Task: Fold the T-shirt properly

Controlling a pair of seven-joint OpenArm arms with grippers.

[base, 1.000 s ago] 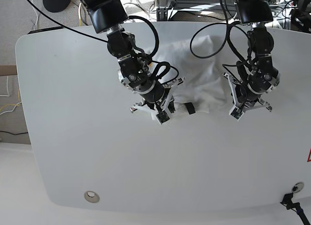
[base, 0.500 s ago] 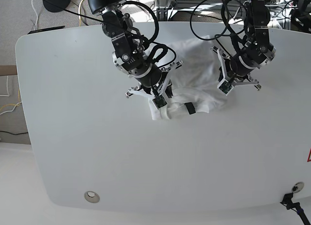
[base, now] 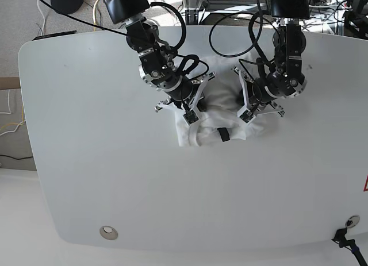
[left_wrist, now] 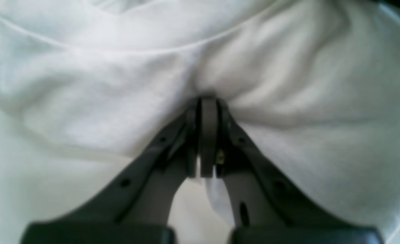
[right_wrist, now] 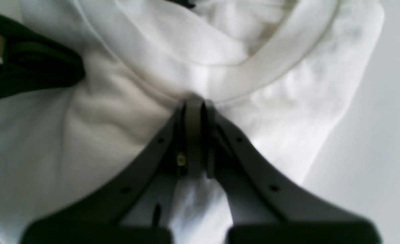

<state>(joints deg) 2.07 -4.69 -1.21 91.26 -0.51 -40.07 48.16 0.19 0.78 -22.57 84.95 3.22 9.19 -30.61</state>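
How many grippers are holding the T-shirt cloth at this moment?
2. The right gripper is shut on the T-shirt at the neck band, on the left of the base view. The left gripper is shut on a fold of it, on that view's right.

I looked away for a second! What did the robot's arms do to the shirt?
The left claw swung inward toward the right claw, bunching the T-shirt narrower. Both claws pinch cloth. The black neck label stayed near the front edge; the table is unchanged.
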